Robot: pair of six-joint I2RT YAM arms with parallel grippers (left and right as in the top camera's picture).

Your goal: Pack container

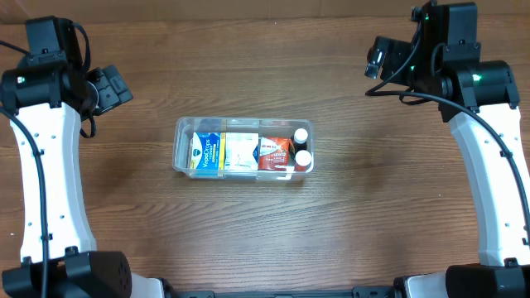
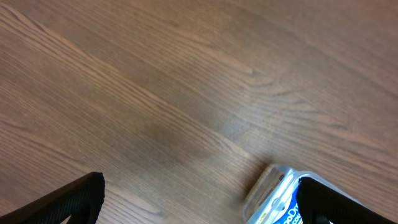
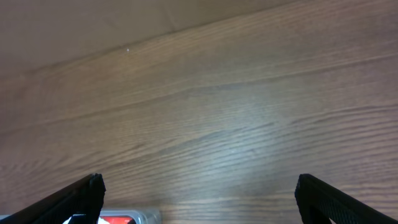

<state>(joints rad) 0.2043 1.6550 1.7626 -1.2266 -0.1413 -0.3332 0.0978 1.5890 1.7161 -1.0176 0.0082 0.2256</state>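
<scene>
Table (image 1: 373,215): brown wood grain with darker streaks.
Container (image 1: 177,149): clear, colourless.
Left box (image 1: 204,154): blue and white, with a touch of yellow.
Middle box (image 1: 240,153): mostly white.
Right packet (image 1: 276,154): red-orange with white print.
Far bottle cap (image 1: 301,133) and near bottle cap (image 1: 303,157): white.

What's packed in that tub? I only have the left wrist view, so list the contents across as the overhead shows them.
Observer: The container holds a blue-and-white box, a white box, a red box and two white-capped bottles.
Operator: Report the right gripper.
Observer: The right gripper is open and empty, above bare table, apart from the container.
Operator: Tell me how the bottles sit.
Observer: Their caps face the overhead camera, so they appear upright.
</scene>
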